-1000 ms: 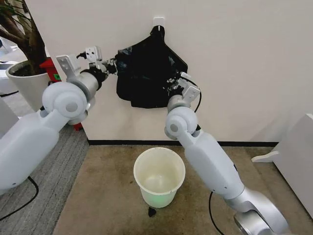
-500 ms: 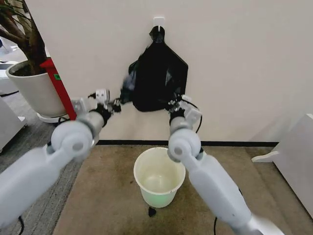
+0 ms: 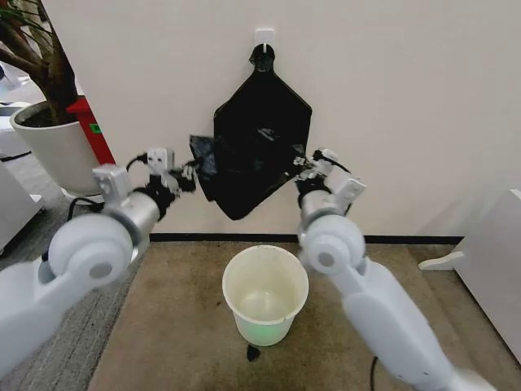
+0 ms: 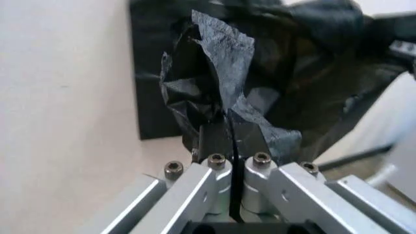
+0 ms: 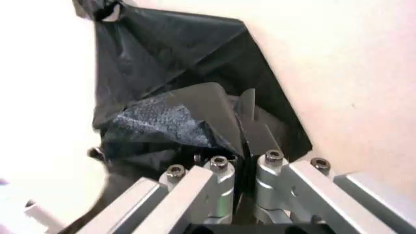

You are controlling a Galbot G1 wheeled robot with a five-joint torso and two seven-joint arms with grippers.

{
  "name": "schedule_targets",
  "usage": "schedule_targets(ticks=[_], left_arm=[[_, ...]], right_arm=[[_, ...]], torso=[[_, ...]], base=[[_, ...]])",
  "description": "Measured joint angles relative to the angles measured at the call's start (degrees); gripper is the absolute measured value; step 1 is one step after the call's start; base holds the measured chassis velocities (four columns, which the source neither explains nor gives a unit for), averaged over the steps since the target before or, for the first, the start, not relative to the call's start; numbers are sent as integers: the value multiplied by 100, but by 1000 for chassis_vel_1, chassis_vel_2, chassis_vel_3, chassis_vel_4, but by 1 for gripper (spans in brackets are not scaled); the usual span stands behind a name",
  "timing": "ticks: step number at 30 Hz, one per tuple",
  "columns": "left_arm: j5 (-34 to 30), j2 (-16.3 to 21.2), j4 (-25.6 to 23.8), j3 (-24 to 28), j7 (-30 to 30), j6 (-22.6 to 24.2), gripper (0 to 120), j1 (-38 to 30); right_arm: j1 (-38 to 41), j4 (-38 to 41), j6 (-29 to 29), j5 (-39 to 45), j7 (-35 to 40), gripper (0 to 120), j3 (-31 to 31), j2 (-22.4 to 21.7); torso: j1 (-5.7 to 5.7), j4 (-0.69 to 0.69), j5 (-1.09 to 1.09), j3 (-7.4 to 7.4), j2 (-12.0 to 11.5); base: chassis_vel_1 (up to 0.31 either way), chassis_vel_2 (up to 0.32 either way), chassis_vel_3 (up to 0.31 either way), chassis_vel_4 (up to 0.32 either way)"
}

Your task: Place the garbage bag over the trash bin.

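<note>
Hanging between both arms in front of the wall, the thin, wrinkly black plastic garbage bag [image 3: 248, 175] is pinched on either side — the left gripper [image 3: 186, 176] and the right gripper [image 3: 303, 167] each have their fingers closed tight on a fold of it. The small round pale translucent trash bin [image 3: 265, 293] stands below on the carpet, unlined — lowering and fitting over the rim remain.

Bystanders along the wall

A big white round plant pot [image 3: 50, 151] holding a tree stands far left, a red box [image 3: 92, 130] just beside it, a white wall hook [image 3: 264, 37] above.
</note>
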Motion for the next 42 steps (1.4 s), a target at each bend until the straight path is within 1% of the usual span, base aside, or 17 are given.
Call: schedule_targets(ticks=[2,3,4,5,7,9,10,13,15,18,22,27,32,35,37,39,42], left_arm=[[55,141,-218,-7,18,-38,0,96],[55,141,-218,-7,18,-38,0,96],[67,188,-282,-8,22,-44,0,108],[75,257,-380,-7,30,-47,0,120],[84,322,-488,-3,43,-48,0,149],[128,378,-656,15,55,-48,0,268],[128,378,-656,15,55,-48,0,268],[213,400,-723,21,90,-33,0,501],[361,427,-725,30,151,-30,0,712],[526,447,-725,33,239,-29,0,890],[771,414,-716,25,291,-31,0,1255],[987,357,-705,-15,294,-32,0,1656],[1074,347,-699,-64,292,-42,0,1768],[1119,372,-697,-160,280,-55,0,1775],[1200,394,-696,-323,266,-55,0,1897],[1237,396,-695,-369,263,-55,0,1952],[1432,390,-693,-475,207,16,0,2178]], right_arm=[[-274,469,-36,414,4,0,258,-300],[-274,469,-36,414,4,0,258,-300],[-414,635,-51,569,3,0,359,-418],[-659,876,-76,843,-10,0,524,-602],[-956,1104,-99,1162,-55,0,750,-800],[-1576,1412,-115,1452,-220,0,1099,-1030],[-1576,1412,-115,1452,-220,0,1099,-1030],[-2080,1566,-127,1488,-385,0,1316,-1029],[-2469,1612,-129,1476,-458,0,1371,-877],[-2684,1636,-132,1450,-496,0,1322,-749],[-3006,1637,-128,1248,-568,0,946,-495],[-3152,1568,-60,892,-687,0,609,-347],[-3083,1629,-14,918,-729,0,508,-361],[-2987,1698,-10,1197,-755,0,527,-459],[-3002,1698,-74,1381,-782,0,500,-543],[-3026,1698,-90,1391,-793,0,455,-569],[-3134,1687,-115,1375,-837,0,156,-589]], torso=[[0,0,2,0,1],[0,0,2,0,1],[0,-1,2,0,0],[0,-1,1,0,1],[0,-2,3,0,1],[0,-2,1,0,1],[0,-2,1,0,1],[0,-1,0,-1,2],[0,-1,1,0,1],[0,-1,0,0,2],[0,-1,0,0,1],[0,0,-1,0,1],[0,0,-1,0,1],[0,0,-1,0,1],[0,0,0,1,1],[0,0,0,1,1],[0,-1,-1,0,1]], base=[[0,0,0,0],[0,0,0,0],[0,0,0,0],[0,0,0,0],[0,0,0,0],[0,0,0,0],[0,0,0,0],[0,0,0,0],[0,0,0,0],[0,0,0,0],[0,0,0,0],[0,0,0,0],[0,0,0,0],[0,0,0,0],[0,0,0,0],[0,0,0,0],[0,0,0,0]])
